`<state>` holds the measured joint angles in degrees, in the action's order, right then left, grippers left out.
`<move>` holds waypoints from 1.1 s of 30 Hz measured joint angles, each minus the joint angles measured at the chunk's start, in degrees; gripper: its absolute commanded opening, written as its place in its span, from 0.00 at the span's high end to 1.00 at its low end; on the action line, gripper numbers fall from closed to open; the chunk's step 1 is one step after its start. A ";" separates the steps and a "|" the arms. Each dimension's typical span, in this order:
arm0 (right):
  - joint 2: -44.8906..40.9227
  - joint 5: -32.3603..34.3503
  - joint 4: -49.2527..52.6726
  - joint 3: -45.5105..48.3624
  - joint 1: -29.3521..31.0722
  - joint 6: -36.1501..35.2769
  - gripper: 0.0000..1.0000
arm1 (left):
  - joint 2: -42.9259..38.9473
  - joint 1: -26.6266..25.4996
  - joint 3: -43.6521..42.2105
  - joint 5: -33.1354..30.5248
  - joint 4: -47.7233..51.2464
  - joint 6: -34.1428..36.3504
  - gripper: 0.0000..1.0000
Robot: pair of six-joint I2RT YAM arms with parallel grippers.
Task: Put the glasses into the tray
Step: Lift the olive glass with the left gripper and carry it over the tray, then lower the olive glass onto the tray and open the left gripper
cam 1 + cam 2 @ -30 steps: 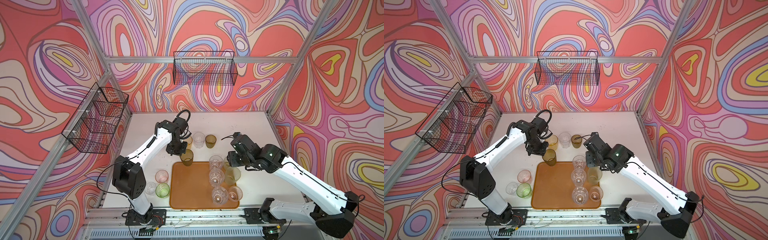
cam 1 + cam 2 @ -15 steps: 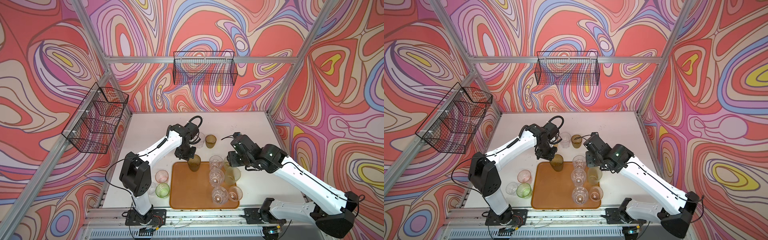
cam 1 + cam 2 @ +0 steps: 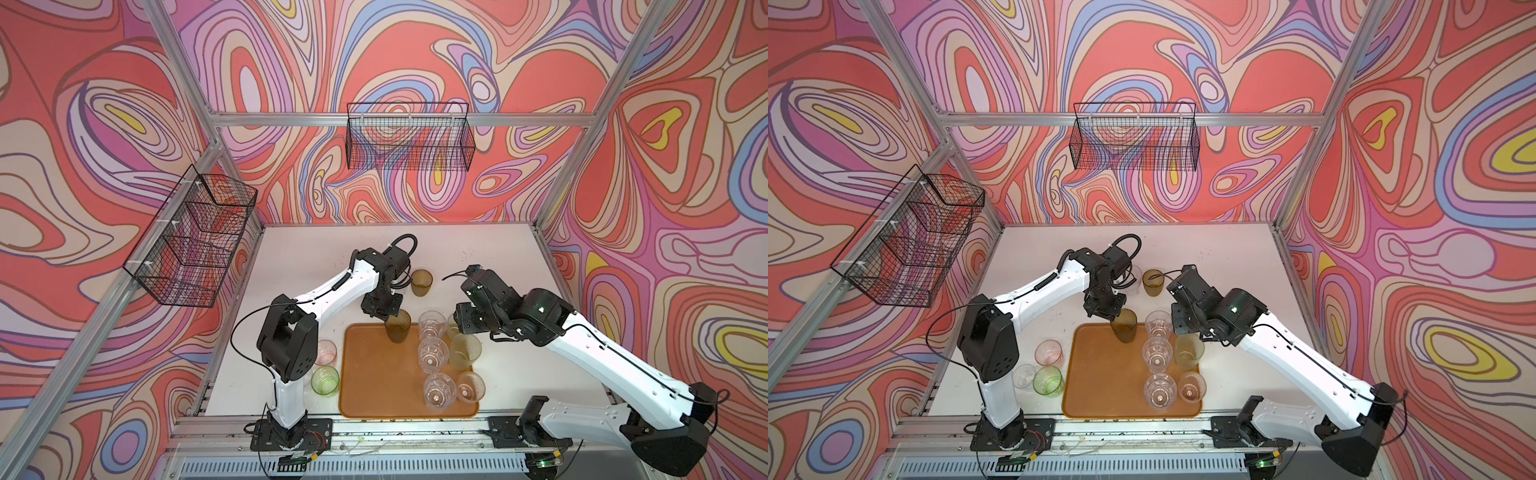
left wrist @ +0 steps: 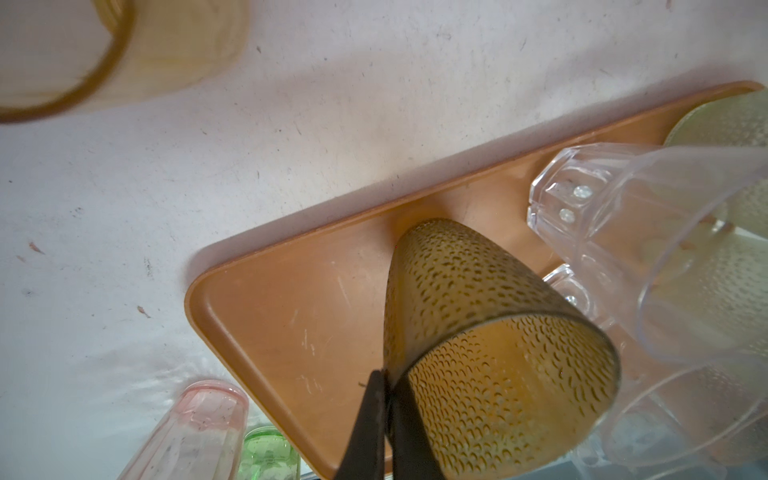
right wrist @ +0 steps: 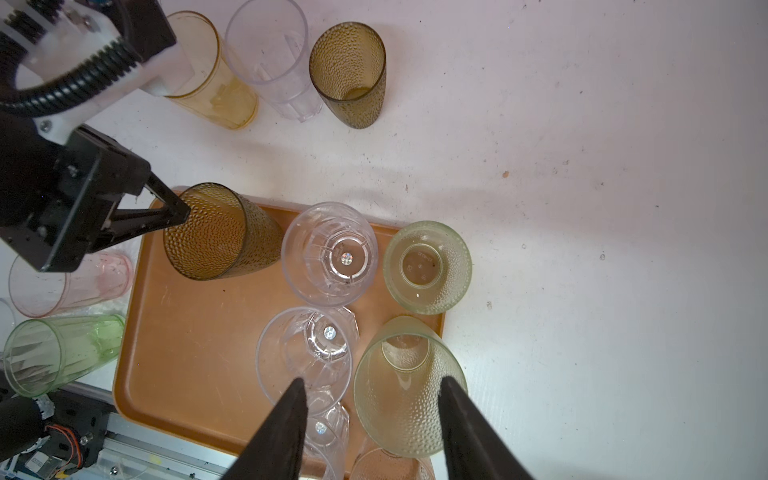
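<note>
My left gripper is shut on the rim of a dark olive-brown glass, pinching its wall. In both top views this glass stands upright at the far edge of the orange-brown tray. I cannot tell whether its base touches the tray. My right gripper is open above the tray's right side. A pale green glass stands below its fingers, not gripped. Clear glasses and another pale green one stand on the tray.
Off the tray at the back stand an amber glass, a clear one and an olive one. Pink and bright green glasses stand left of the tray by the left arm's base. Black wire baskets hang on the walls.
My left arm has carried the olive-brown glass rightward and a little lower, over the tray's far edge. The right arm has not moved.
</note>
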<state>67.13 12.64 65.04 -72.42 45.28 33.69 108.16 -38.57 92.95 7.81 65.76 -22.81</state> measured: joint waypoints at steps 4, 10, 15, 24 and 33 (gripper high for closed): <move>-0.39 0.00 0.00 0.07 0.00 0.00 0.47 | 0.85 -0.39 0.61 -0.24 -0.02 -0.02 1.00; -0.76 0.02 0.00 0.35 0.00 0.02 0.47 | 2.25 -1.29 1.99 -0.37 -0.17 -0.04 1.00; -0.90 0.02 0.02 0.44 0.00 0.04 0.47 | 2.62 -1.90 2.01 -0.59 -0.22 -0.42 1.00; -1.16 0.00 0.04 0.44 -0.11 0.02 0.47 | 2.99 -2.05 2.34 -1.18 -0.46 -0.98 1.00; -1.16 0.00 0.07 0.44 -0.22 0.02 0.47 | 3.48 -2.43 2.97 -1.62 -0.50 -1.05 0.92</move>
<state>65.98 12.64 65.10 -71.99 45.06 33.71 111.63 -40.99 95.92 6.20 65.25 -23.86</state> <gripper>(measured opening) 0.526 0.064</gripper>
